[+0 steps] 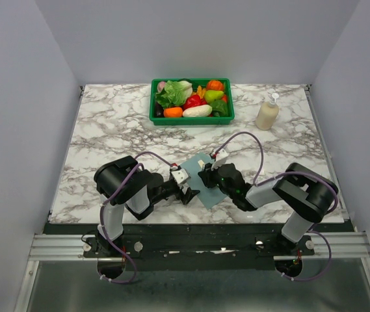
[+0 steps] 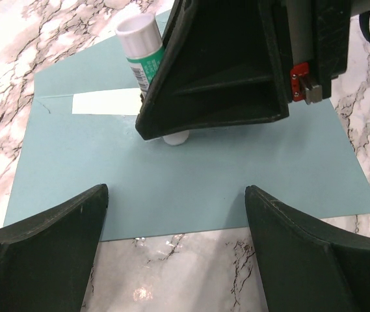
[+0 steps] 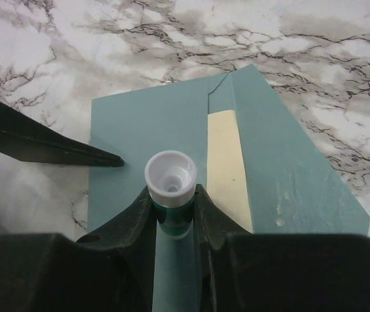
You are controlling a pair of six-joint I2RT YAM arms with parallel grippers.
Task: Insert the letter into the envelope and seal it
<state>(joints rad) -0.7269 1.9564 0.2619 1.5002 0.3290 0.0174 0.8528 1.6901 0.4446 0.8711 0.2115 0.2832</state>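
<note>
The teal envelope (image 1: 208,195) lies flat on the marble table between both arms. It also shows in the left wrist view (image 2: 191,175) and the right wrist view (image 3: 139,130). Its flap (image 3: 289,175) is folded open. A cream strip of the letter (image 3: 227,169) shows at the envelope's mouth; the rest is hidden inside. My right gripper (image 3: 171,205) is shut on a green and white glue stick (image 3: 171,179), held upright with its lower end on the envelope (image 2: 139,49). My left gripper (image 2: 176,192) is open and empty, low over the envelope's near edge.
A green basket (image 1: 191,120) of toy vegetables stands at the back middle. A cream pump bottle (image 1: 267,112) stands at the back right. The two grippers (image 1: 196,183) are close together over the envelope.
</note>
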